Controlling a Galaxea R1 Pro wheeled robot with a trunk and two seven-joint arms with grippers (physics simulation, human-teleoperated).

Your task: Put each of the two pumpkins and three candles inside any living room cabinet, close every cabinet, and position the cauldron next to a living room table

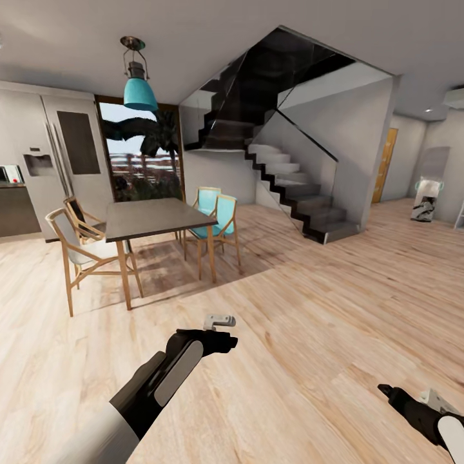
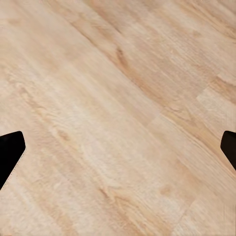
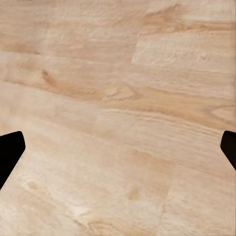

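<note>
Both the left gripper (image 2: pixel 118 147) and right gripper (image 3: pixel 118 147) are spread wide and empty above the wood floor (image 1: pixel 309 335). No legible writing is seen.

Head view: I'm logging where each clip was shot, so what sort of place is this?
Probably an open-plan home, at its dining area: a dining table with wooden chairs around it, a fridge on the far wall, and a staircase with a glass balustrade rising off the wood floor.
</note>
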